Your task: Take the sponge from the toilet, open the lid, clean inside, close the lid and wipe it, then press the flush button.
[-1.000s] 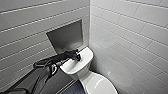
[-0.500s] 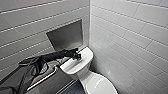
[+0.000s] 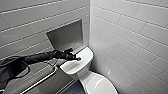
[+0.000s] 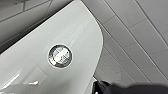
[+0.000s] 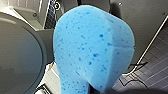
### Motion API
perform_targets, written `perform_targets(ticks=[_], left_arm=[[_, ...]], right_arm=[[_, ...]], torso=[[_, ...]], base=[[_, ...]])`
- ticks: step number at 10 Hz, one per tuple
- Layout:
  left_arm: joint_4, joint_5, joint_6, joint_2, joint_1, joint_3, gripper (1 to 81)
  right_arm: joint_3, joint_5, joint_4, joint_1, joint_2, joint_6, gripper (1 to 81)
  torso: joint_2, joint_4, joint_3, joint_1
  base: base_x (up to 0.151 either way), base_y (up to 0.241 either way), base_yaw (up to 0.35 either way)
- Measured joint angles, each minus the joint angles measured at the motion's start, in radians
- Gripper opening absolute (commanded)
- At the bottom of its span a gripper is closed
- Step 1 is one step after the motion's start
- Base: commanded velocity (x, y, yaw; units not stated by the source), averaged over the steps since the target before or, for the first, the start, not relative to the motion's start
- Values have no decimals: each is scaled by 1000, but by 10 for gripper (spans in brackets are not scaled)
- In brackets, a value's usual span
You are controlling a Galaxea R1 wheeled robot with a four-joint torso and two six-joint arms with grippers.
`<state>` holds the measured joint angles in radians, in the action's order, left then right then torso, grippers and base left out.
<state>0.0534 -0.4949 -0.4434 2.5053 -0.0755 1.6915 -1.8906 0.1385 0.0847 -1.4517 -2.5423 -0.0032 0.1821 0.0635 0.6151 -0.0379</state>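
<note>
Toilet (image 3: pixel 80 73) lid (image 3: pixel 98 84) down, so bowl contents hidden. L end effector (image 3: pixel 77 59) is at the white tank top (image 3: pixel 86 55), right by the flush button (image 4: pixel 60 55); can't tell how far open. R end effector (image 5: pixel 93 89) is clamped on the blue sponge (image 5: pixel 92 47), seen close in R wrist view.

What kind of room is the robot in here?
Most likely a bathroom or restroom: a white toilet stands in the corner, with a round flush button on its tank, and the walls are covered with pale tiles.
</note>
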Motion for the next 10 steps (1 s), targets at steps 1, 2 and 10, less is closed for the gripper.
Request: perform_targets(ticks=[1,2,10], left_arm=[[-1,0,-2,-42,-17,-70,10],[-11,-3,-4,-92,-63,-148,10],[-227,112,-8,-363,-698,-360,10]], right_arm=[[0,0,0,0,0,0,10],[-12,-1,0,0,-6,0,10],[-56,-12,-4,-30,-53,-1,10]], torso=[[0,0,0,0],[0,0,-6,0],[1,0,-200,3]], base=[[0,0,0],[0,0,0],[0,0,0]])
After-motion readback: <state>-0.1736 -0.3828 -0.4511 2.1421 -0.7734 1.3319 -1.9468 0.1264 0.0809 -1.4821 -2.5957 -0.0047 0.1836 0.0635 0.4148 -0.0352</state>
